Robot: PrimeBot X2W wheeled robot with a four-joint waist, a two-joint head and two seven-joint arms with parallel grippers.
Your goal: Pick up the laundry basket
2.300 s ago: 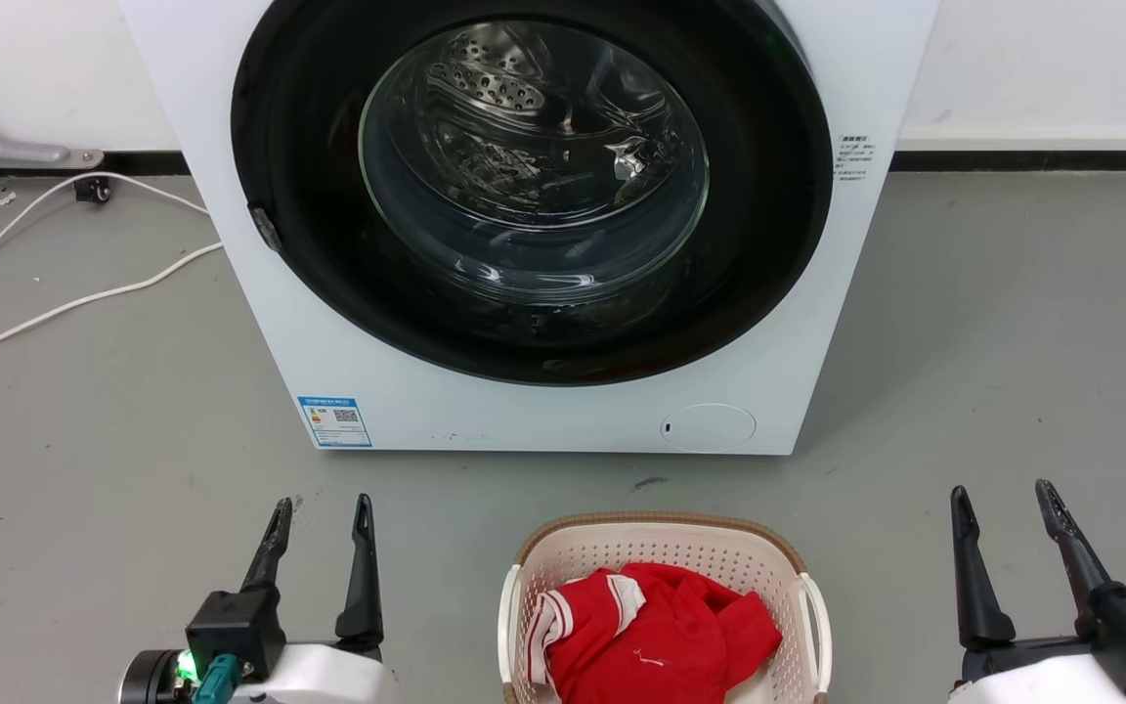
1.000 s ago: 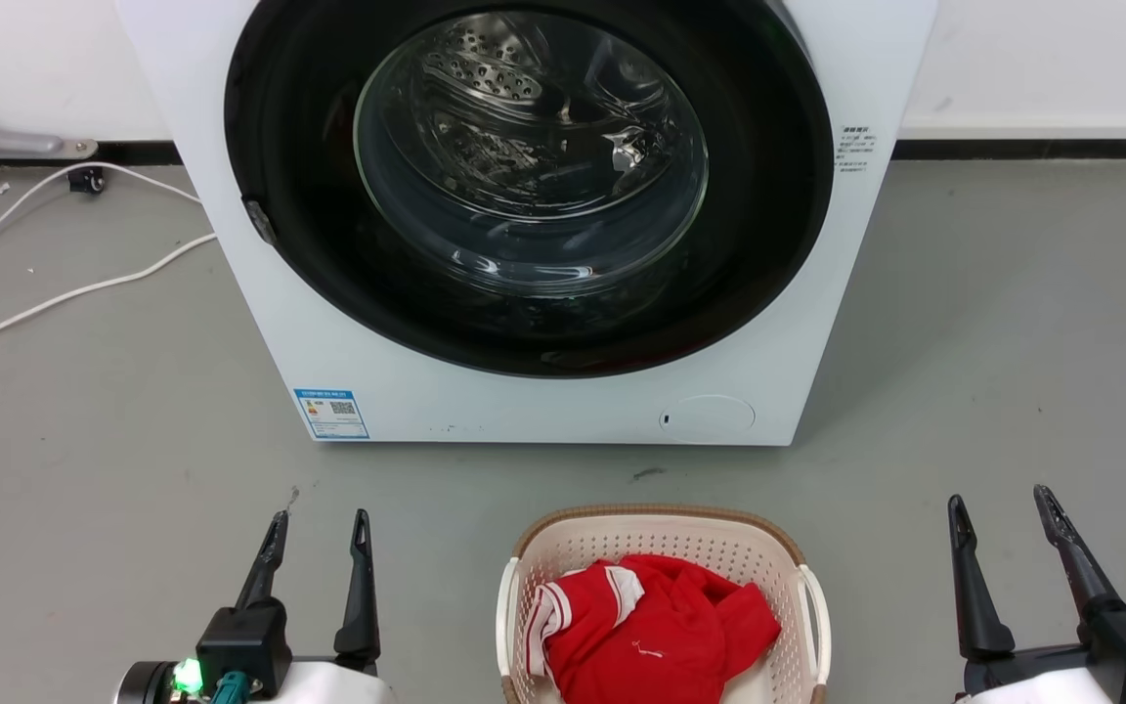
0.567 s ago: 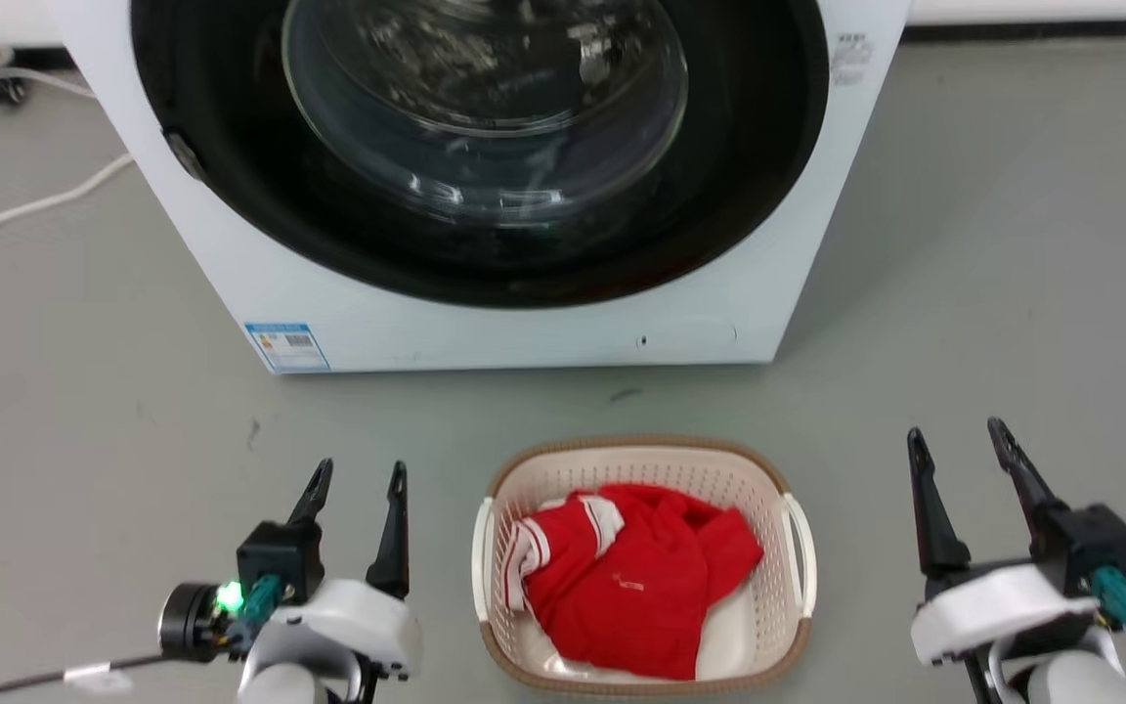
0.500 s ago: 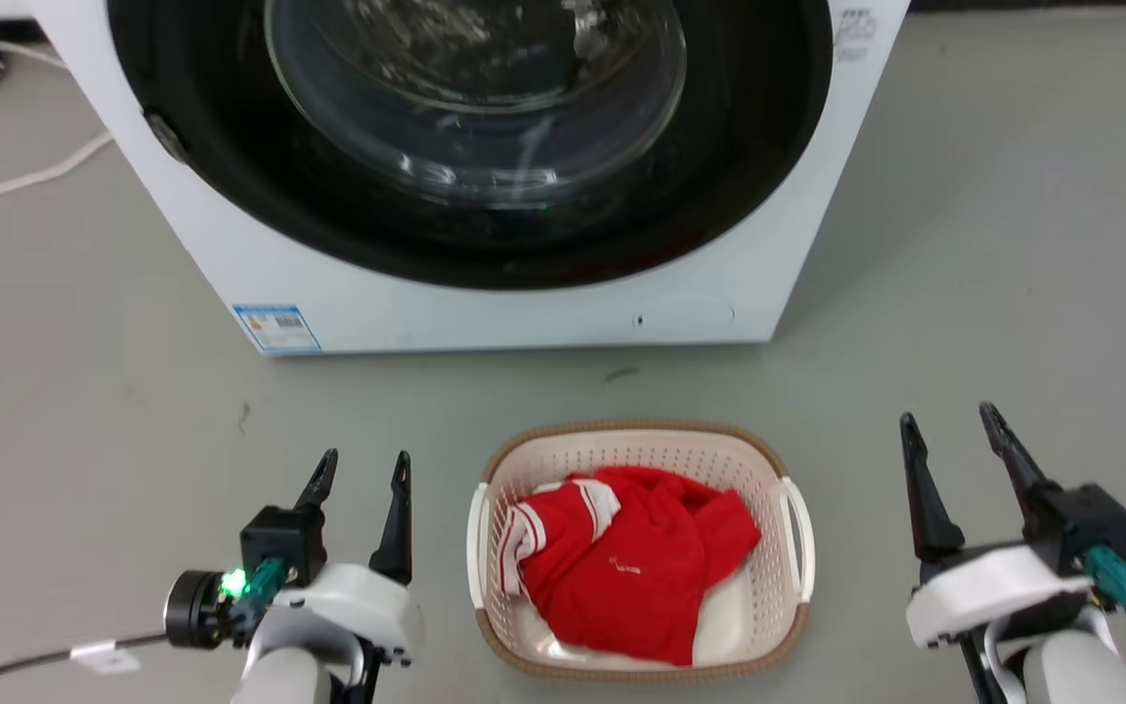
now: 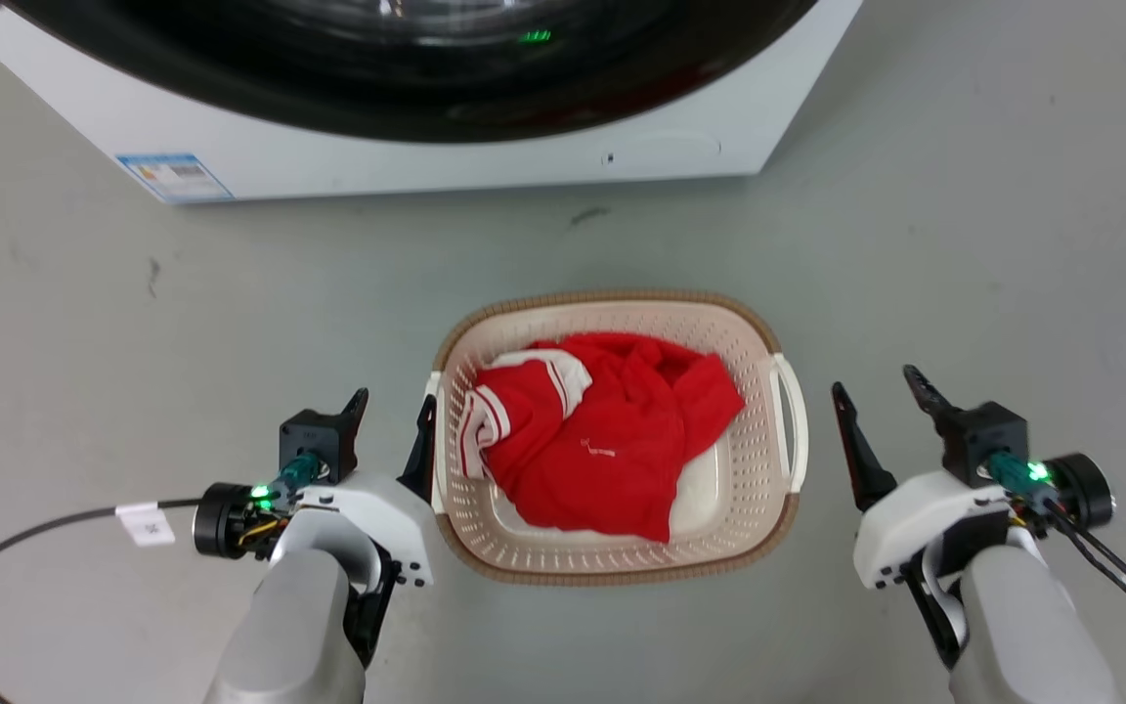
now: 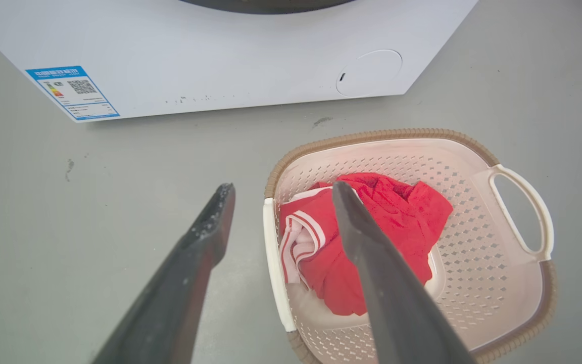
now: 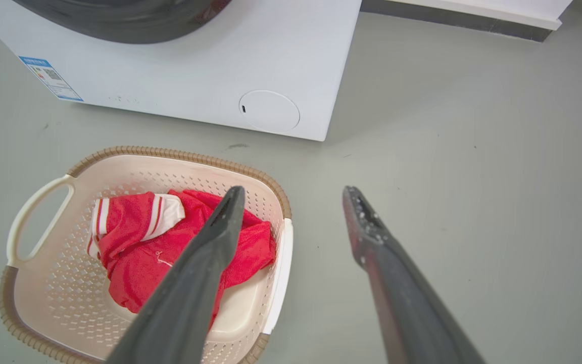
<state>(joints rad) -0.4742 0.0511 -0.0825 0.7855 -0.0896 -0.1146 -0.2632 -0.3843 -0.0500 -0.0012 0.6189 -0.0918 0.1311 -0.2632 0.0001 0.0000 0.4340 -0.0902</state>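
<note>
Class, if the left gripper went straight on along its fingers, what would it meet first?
Probably the side handle of the laundry basket, lying between the left gripper's open fingers; depth is unclear, and it might pass above.

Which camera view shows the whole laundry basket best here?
Head view. From above, the laundry basket shows its whole brown rim, both white handles and the red shirt inside. In both wrist views its near rim runs off the bottom edge, and the left tool's finger or the right tool's finger crosses it.
</note>
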